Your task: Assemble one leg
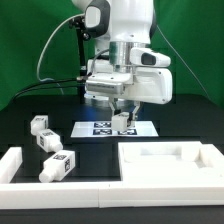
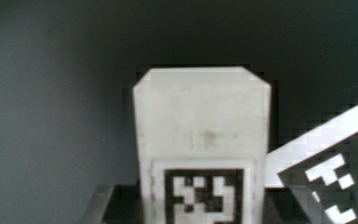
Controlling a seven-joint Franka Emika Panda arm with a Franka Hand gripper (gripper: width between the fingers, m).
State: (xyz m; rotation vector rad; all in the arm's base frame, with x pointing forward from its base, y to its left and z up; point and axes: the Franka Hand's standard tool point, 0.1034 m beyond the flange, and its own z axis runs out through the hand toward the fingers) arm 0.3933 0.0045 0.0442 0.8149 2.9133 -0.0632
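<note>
My gripper (image 1: 122, 108) hangs over the marker board (image 1: 100, 129) and is shut on a leg (image 1: 123, 120), a short white peg with a black-and-white tag. In the wrist view the leg (image 2: 202, 115) stands out between the dark fingers (image 2: 115, 203) of the gripper (image 2: 202, 208), its tag facing the camera. Whether the leg touches the board I cannot tell. Three look-alike legs lie loose at the exterior view's left: one (image 1: 40, 126), one (image 1: 47, 143) and one (image 1: 57, 165).
A large flat white tray-like panel (image 1: 170, 162) lies at the front on the exterior view's right. A white L-shaped rim (image 1: 12, 166) runs along the front left. A corner of the marker board (image 2: 336, 160) shows in the wrist view.
</note>
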